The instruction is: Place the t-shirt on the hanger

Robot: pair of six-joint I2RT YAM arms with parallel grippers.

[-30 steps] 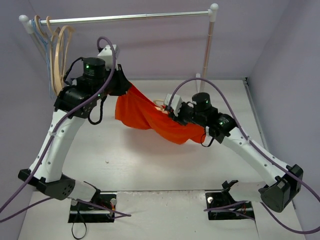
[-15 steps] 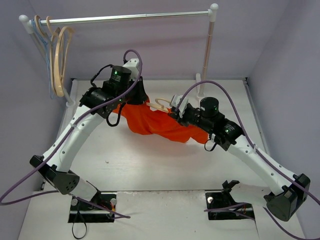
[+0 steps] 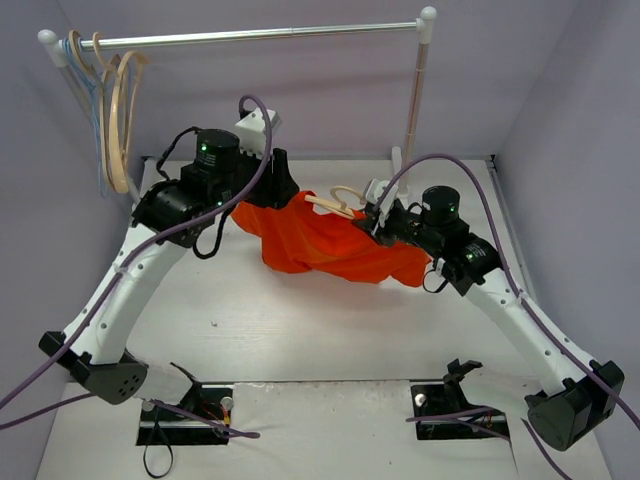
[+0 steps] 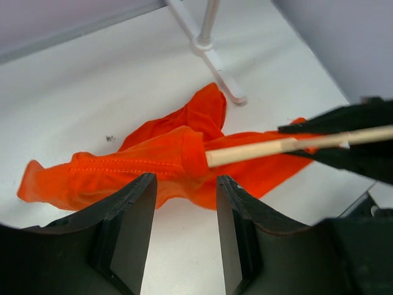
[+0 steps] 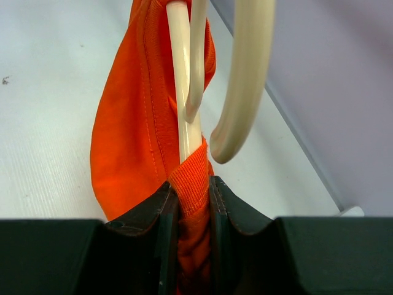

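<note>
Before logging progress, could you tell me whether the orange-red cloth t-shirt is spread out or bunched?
Bunched: the orange-red cloth t-shirt sags in crumpled folds, the pale wooden hanger poking out of it.

Robot lab test cell: white tabletop [image 3: 300,320] boxed in by plain lavender panels [image 3: 570,100], left arm [image 3: 115,290] and right arm [image 3: 520,320] bolted at its near edge, purple cables [image 3: 440,156] trailing loose, small garment rail [image 3: 250,35] at the back.

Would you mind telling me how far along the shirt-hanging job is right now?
Done: both ends of the hanger are inside the t-shirt. In hand: the right gripper clamps both together; the left gripper is open and empty. Left: the middle of the hanger is bare, the cloth bunched.
</note>
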